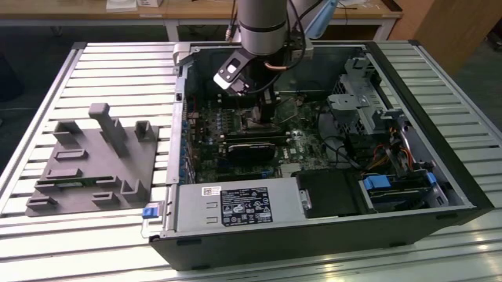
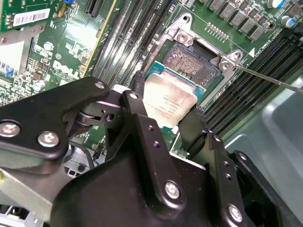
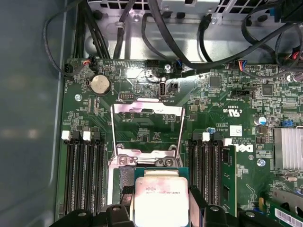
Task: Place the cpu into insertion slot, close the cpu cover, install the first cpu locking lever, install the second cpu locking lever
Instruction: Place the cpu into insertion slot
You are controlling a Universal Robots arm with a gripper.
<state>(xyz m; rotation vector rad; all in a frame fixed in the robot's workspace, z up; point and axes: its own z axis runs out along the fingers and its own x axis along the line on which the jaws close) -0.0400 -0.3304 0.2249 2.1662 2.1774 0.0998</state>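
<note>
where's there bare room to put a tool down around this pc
Bare table slats lie past the grey fixture, and more on the exterior view's right of the computer case. Inside the case it is crowded: cables, and the gripper holding the cpu at the insertion slot.

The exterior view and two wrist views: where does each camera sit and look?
Exterior view: off the arm, looking down into the black computer case; grey arm shows.
First wrist view: on the wrist, facing the open silver-frame cpu cover; jaws show.
Second wrist view: on the wrist, facing the dark square insertion slot; jaws show.
Both share the pale square cpu between shut jaws.
</note>
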